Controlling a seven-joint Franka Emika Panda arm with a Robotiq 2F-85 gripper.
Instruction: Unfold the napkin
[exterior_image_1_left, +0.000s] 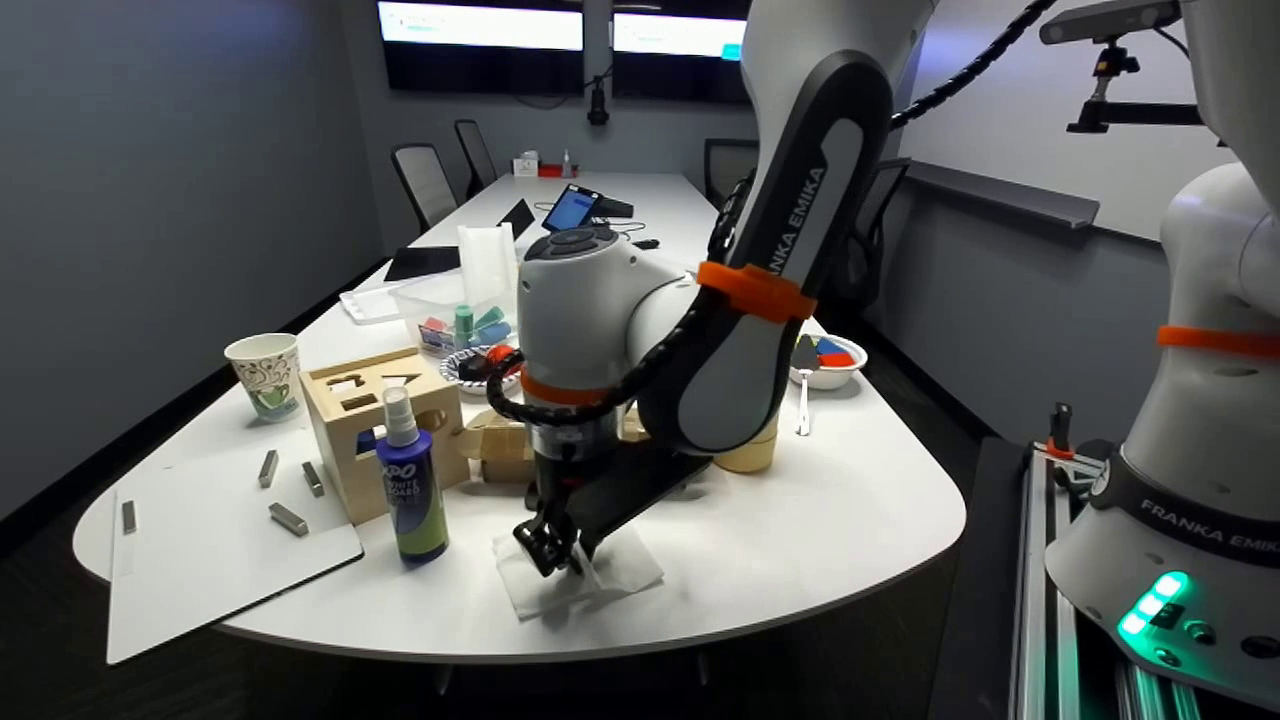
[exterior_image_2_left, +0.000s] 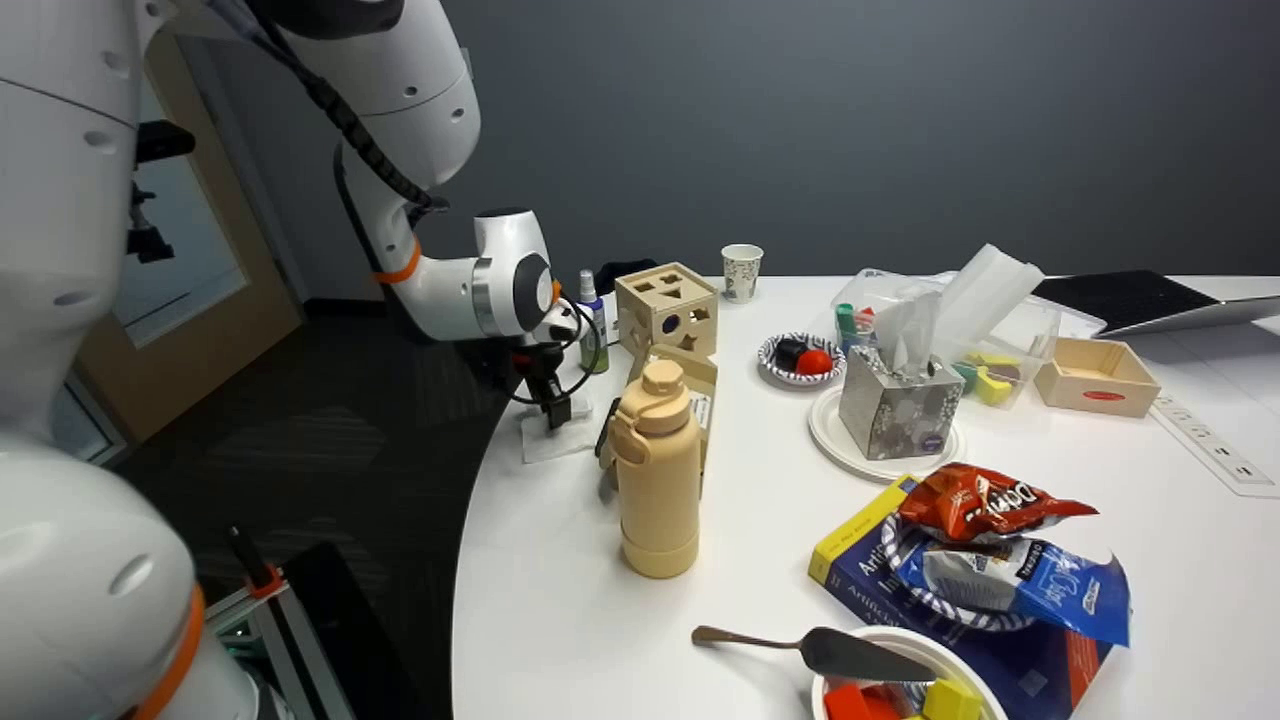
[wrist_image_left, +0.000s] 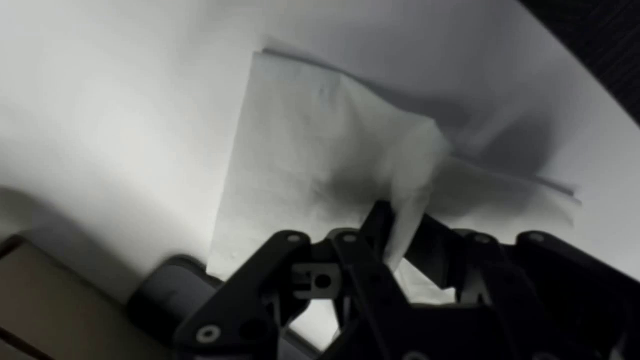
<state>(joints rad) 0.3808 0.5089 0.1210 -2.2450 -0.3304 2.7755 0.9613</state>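
The white napkin (wrist_image_left: 295, 150) lies on the table near its rounded edge, with its far part flat and a fold drawn up in the middle. It also shows in both exterior views, as a creased square (exterior_image_1_left: 630, 565) and as a small white patch (exterior_image_2_left: 555, 440). My gripper (wrist_image_left: 402, 220) points down over the napkin, its fingertips close together on the raised fold. The gripper is low at the table in both exterior views (exterior_image_1_left: 565, 555) (exterior_image_2_left: 556, 412). The gripper hides part of the napkin in every view.
A purple spray bottle (exterior_image_1_left: 412, 490) and a wooden shape box (exterior_image_1_left: 350, 440) stand close beside the napkin. An open cardboard box (exterior_image_1_left: 497, 447) and a beige bottle (exterior_image_2_left: 660, 480) stand behind it. A white board (exterior_image_1_left: 220, 570) with small grey blocks overhangs the table edge.
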